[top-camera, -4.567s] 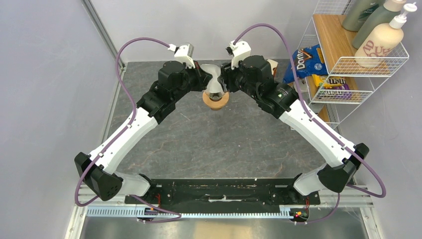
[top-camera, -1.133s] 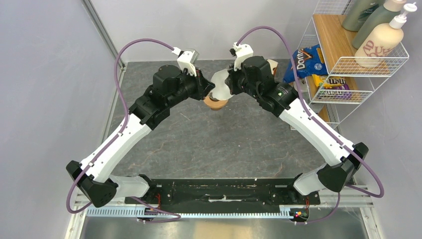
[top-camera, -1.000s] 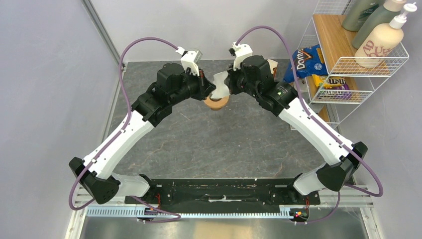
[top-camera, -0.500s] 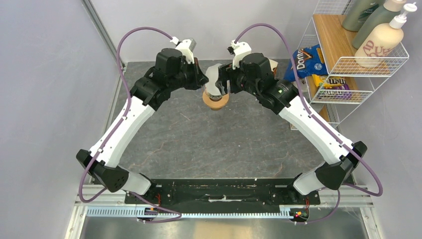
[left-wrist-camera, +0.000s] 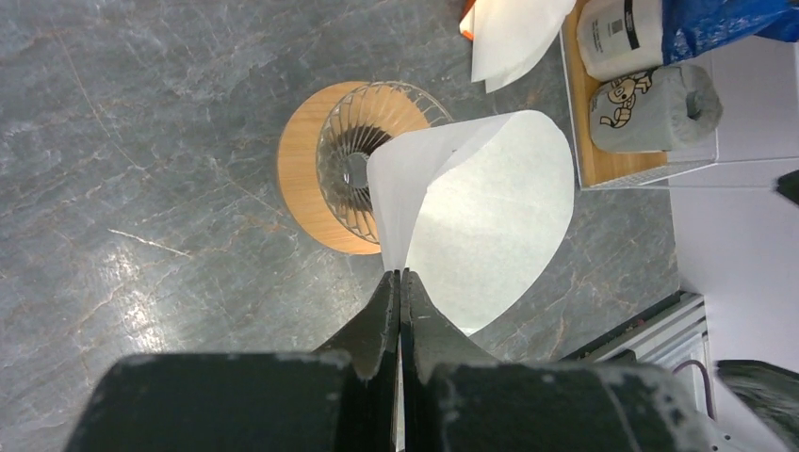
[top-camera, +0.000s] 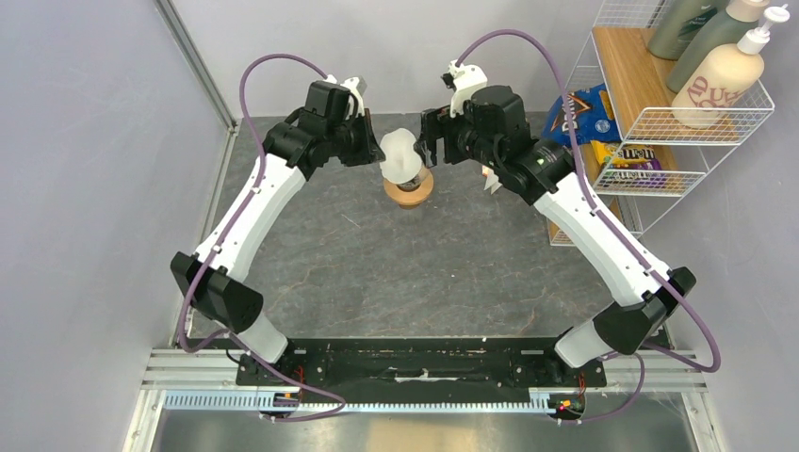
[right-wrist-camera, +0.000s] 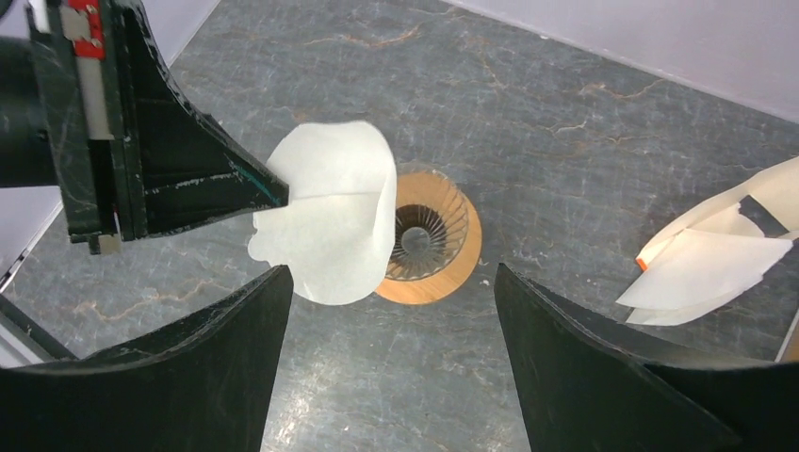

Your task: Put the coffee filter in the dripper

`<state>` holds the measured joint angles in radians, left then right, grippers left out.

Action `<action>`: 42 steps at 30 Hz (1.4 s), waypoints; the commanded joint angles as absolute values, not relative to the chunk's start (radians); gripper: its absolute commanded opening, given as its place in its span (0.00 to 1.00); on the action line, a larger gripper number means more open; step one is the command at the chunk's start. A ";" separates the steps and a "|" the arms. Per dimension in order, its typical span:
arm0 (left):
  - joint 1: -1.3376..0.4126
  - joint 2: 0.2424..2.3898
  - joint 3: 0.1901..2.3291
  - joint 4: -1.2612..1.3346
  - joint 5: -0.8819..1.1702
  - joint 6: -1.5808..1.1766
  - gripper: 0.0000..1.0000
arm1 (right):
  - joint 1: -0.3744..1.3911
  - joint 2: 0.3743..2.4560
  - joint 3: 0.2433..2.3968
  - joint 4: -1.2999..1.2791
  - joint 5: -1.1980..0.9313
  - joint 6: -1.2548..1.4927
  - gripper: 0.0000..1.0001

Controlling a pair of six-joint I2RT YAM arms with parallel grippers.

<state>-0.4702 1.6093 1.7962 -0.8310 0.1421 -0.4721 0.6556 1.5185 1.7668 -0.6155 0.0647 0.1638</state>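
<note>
While the thin white paper coffee filter (top-camera: 399, 155) (left-wrist-camera: 490, 217) (right-wrist-camera: 330, 226) hangs curled into a loose open cone, it sits over the dripper (top-camera: 408, 191) (left-wrist-camera: 301, 169) (right-wrist-camera: 466, 240), a small clear ribbed glass funnel set in a round orange-tan wooden ring. Whether the paper's lower edge touches the glass cannot be told. The dripper stands upright on the grey marbled table (top-camera: 377, 264), towards its far side.

The left pincer (top-camera: 375, 153) (left-wrist-camera: 400, 282) (right-wrist-camera: 278, 193) is closed tight on one edge of the coffee filter, its two black fingers pressed together with the paper between them, and it reaches in from the left. The right pincer (top-camera: 429, 151) (right-wrist-camera: 386, 278) has its jaws spread wide and grips nothing; it hangs just right of the paper, apart from it, and from its own camera the filter and dripper show between its two fingers.

Further right on the table lies a small pile of spare filters (top-camera: 490, 179) (left-wrist-camera: 513, 33) (right-wrist-camera: 702, 268), flat white paper. Beyond them, at the right edge, stands a white wire rack (top-camera: 660, 122) carrying pump bottles (top-camera: 721, 80), with a blue snack bag (top-camera: 570, 113) beside it.
</note>
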 commanded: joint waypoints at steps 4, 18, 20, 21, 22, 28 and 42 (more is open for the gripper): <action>-0.447 1.687 1.873 -0.865 0.209 -0.516 0.02 | 0.605 1.531 1.814 -0.622 0.037 0.165 0.86; -0.425 1.823 1.930 -0.895 0.296 -0.547 0.05 | 0.569 1.563 1.850 -0.666 0.025 0.147 0.87; -0.424 1.829 1.930 -0.895 0.310 -0.552 0.15 | 0.568 1.573 1.854 -0.679 0.031 0.134 0.86; -0.422 1.828 1.930 -0.891 0.311 -0.552 0.22 | 0.568 1.580 1.859 -0.688 0.032 0.125 0.86; -0.419 1.826 1.933 -0.890 0.312 -0.550 0.27 | 0.568 1.590 1.868 -0.699 0.034 0.114 0.86; -0.375 1.787 1.961 -0.868 0.317 -0.528 0.43 | 0.564 1.664 1.947 -0.753 0.005 0.036 0.86; -0.172 1.523 1.768 -0.758 0.416 -0.441 0.59 | 0.558 1.939 2.237 -0.864 -0.211 -0.094 0.41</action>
